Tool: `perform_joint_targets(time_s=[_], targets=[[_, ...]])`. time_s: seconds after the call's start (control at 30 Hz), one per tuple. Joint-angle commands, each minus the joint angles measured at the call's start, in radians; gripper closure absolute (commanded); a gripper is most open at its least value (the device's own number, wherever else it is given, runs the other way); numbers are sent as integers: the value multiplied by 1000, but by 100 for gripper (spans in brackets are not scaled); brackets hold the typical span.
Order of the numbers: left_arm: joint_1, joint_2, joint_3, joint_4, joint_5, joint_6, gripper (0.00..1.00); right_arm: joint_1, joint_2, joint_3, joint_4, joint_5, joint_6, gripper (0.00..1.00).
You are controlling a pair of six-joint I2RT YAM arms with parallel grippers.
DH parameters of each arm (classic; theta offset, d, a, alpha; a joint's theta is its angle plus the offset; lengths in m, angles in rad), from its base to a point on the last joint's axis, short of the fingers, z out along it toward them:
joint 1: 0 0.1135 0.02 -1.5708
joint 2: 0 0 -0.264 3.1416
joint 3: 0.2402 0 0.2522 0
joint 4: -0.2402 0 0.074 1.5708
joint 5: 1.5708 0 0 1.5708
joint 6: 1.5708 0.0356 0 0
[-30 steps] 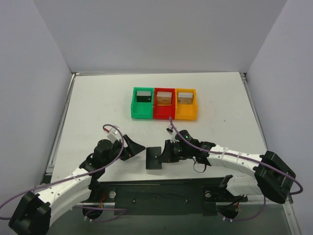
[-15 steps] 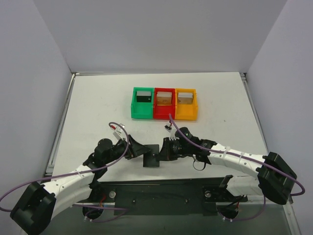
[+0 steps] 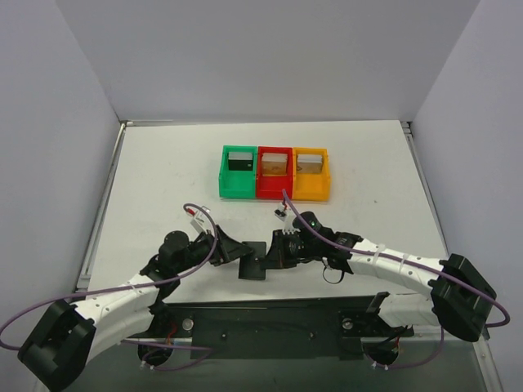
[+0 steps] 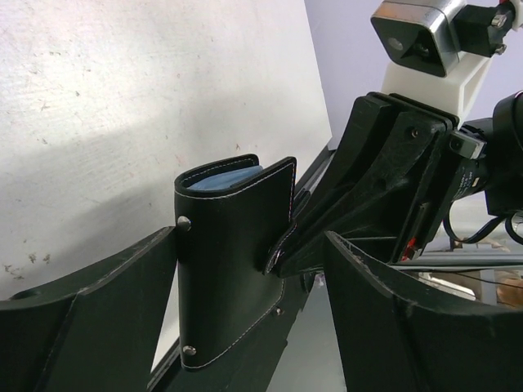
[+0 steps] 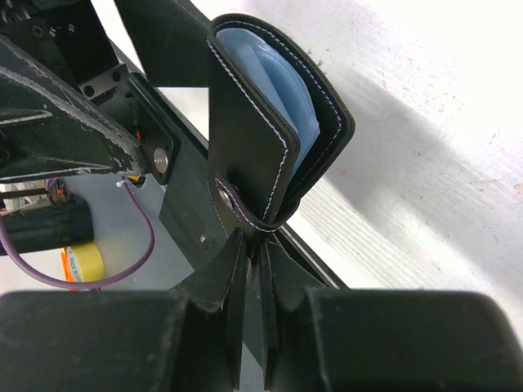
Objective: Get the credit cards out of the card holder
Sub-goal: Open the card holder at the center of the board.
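Observation:
The black card holder point(image 3: 253, 263) is held just off the near table edge between both grippers. My right gripper point(image 3: 274, 255) is shut on the holder's lower folded edge; in the right wrist view the gripper point(image 5: 255, 242) pinches the black leather, and light blue cards point(image 5: 278, 77) show inside the fold. My left gripper point(image 3: 234, 250) is open with the holder between its fingers. In the left wrist view the holder point(image 4: 233, 269) stands upright against the left finger point(image 4: 122, 294), with a gap to the right finger point(image 4: 384, 310). Blue cards point(image 4: 229, 177) peek from its top.
Green point(image 3: 238, 186), red point(image 3: 274, 189) and orange point(image 3: 312, 189) bins stand in a row at mid table, each with a small item inside. The black base rail point(image 3: 270, 318) runs along the near edge under the arms. Grey walls enclose the white table.
My left gripper has moved right and now straddles the card holder. My right gripper has shifted the holder slightly left.

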Motion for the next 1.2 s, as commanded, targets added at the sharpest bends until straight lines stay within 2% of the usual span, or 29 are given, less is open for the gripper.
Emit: perform_joint_targets(time_s=[0.0,0.23,0.37,0.47,0.6,0.87,1.0,1.07,1.1,1.13,1.17], targets=[[-18,-21,34,19,29,16,15,5,-52,57,50,-30,-15,100],[-18,-71,19,-19,-14,27,9,4,-66,48,50,-30,-20,100],[-19,-55,11,-14,-12,30,9,7,-60,51,59,-39,-18,100],[-18,-35,2,48,12,12,13,13,-50,53,76,-49,-17,100],[-24,8,15,152,72,-5,26,18,-47,53,94,-65,-12,100],[-27,-26,8,177,68,-16,50,19,-69,54,79,-68,-23,100],[-27,-49,8,171,64,-17,69,19,-73,51,71,-65,-27,100],[-27,-54,12,160,64,-17,85,19,-75,53,58,-45,-29,100],[-27,-60,17,145,61,-17,100,18,-81,56,47,-34,-29,93],[-27,-64,20,129,58,-17,100,19,-90,59,23,-7,-35,84],[-25,-73,28,105,48,-16,100,21,-95,67,6,9,-38,65]])
